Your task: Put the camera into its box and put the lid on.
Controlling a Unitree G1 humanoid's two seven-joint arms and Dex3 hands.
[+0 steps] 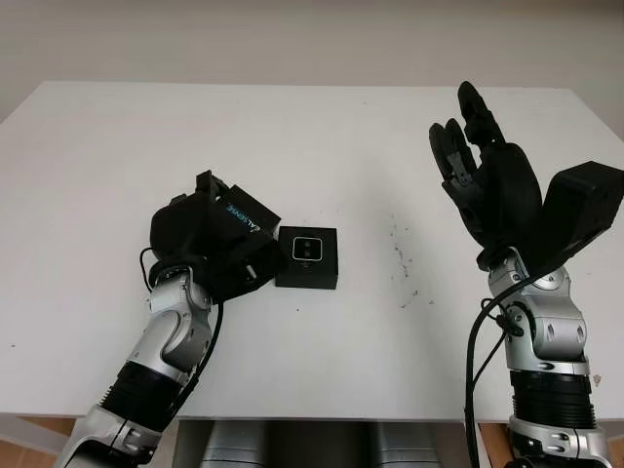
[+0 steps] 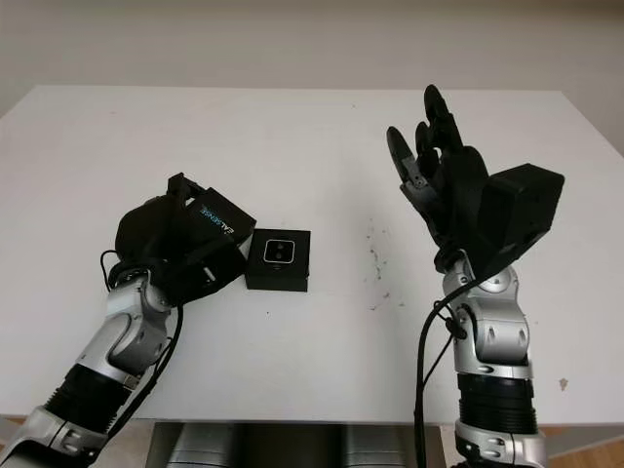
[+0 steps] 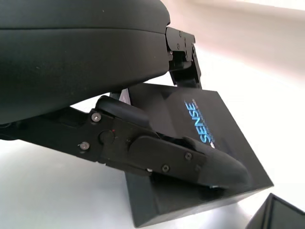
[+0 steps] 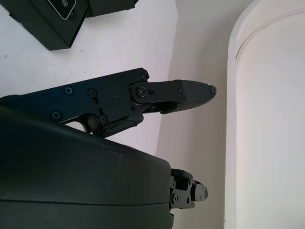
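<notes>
A small black box (image 1: 306, 258) sits open on the white table (image 1: 322, 136), with the camera (image 1: 306, 250) lying inside it, lens up. Just left of it my left hand (image 1: 210, 244) is shut on the black lid (image 1: 244, 229), which carries blue lettering and is tilted, one edge near the table. In the left wrist view the fingers (image 3: 181, 157) wrap over the lid (image 3: 200, 143), and a corner of the box (image 3: 281, 214) shows beside it. My right hand (image 1: 478, 166) is raised above the table's right side, open and holding nothing. The right wrist view catches the box (image 4: 52, 19).
Small dark specks (image 1: 400, 263) mark the table right of the box. The table's front edge (image 1: 322, 417) runs close to both forearms.
</notes>
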